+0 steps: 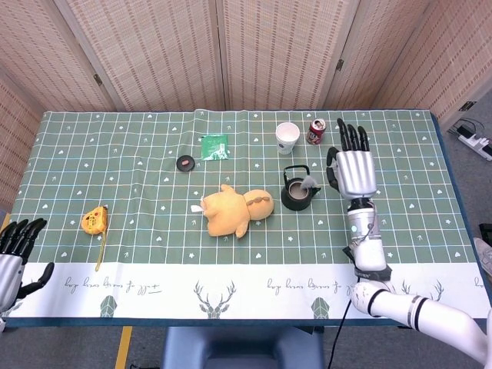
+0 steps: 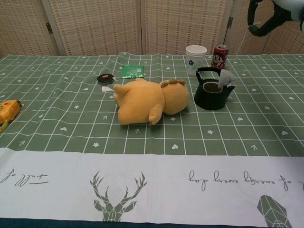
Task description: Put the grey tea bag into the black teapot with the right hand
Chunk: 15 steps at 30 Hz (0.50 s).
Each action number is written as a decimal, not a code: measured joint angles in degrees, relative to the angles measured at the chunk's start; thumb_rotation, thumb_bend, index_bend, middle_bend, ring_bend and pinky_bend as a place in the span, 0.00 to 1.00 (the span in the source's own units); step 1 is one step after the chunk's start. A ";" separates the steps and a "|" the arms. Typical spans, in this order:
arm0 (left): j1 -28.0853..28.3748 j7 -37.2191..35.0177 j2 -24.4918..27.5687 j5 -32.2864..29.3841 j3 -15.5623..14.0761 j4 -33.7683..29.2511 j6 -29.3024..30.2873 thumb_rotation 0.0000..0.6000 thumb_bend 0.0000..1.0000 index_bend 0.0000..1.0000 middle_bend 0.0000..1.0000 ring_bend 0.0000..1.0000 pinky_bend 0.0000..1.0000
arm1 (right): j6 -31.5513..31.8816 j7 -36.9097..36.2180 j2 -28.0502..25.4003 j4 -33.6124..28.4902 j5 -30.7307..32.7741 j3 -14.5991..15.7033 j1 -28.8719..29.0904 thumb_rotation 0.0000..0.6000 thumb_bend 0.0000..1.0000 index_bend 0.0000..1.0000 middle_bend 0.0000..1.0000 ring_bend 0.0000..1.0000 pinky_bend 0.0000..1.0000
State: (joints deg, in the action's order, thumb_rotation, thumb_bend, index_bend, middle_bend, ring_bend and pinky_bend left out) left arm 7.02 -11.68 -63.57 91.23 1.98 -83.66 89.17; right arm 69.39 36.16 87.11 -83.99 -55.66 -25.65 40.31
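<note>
The black teapot (image 1: 298,193) (image 2: 211,92) stands right of the table's middle, lid off. The grey tea bag (image 1: 310,182) (image 2: 226,78) dangles on its thin string over the teapot's right rim, just above the opening. My right hand (image 1: 352,166) is raised to the right of the teapot, with the string pinched at the thumb and the other fingers stretched upward. In the chest view only part of that hand (image 2: 273,13) shows, at the top right corner. My left hand (image 1: 13,247) hangs at the table's near left edge with its fingers apart, holding nothing.
A yellow plush toy (image 1: 234,211) lies just left of the teapot. Behind the teapot are a white paper cup (image 1: 287,137) and a red can (image 1: 317,131). A green packet (image 1: 214,146), a small black lid (image 1: 184,162) and a yellow tape measure (image 1: 94,221) lie further left.
</note>
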 measured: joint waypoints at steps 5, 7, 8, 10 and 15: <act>0.03 -1.05 0.31 -0.12 0.13 0.30 -0.01 1.00 0.39 0.03 0.04 0.00 0.00 | -1.73 0.73 2.16 4.21 2.69 -0.72 3.17 1.00 0.44 0.62 0.02 0.00 0.00; -0.02 -1.44 0.45 -0.15 0.14 0.38 0.07 1.00 0.39 0.03 0.04 0.00 0.00 | -2.38 0.87 3.15 6.03 3.37 -0.86 4.38 1.00 0.44 0.62 0.02 0.00 0.00; -0.06 -1.61 0.50 -0.14 0.15 0.43 0.14 1.00 0.39 0.03 0.04 0.00 0.00 | -2.62 0.89 3.58 6.76 3.61 -0.87 4.83 1.00 0.44 0.62 0.02 0.00 0.00; -0.15 -2.05 0.61 -0.12 0.16 0.53 0.36 1.00 0.39 0.03 0.04 0.00 0.00 | -2.98 0.92 4.43 8.03 4.00 -0.78 5.62 1.00 0.44 0.62 0.02 0.00 0.00; -0.45 -2.77 0.80 0.08 0.16 0.64 1.03 1.00 0.39 0.03 0.04 0.00 0.00 | -3.20 1.26 5.99 9.79 4.62 0.24 6.95 1.00 0.44 0.63 0.02 0.00 0.00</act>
State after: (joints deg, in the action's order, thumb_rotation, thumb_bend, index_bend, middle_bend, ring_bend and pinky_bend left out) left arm 6.57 -14.45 -62.77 91.31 2.13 -83.02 90.20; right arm 66.19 37.42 93.10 -74.20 -51.04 -25.41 47.26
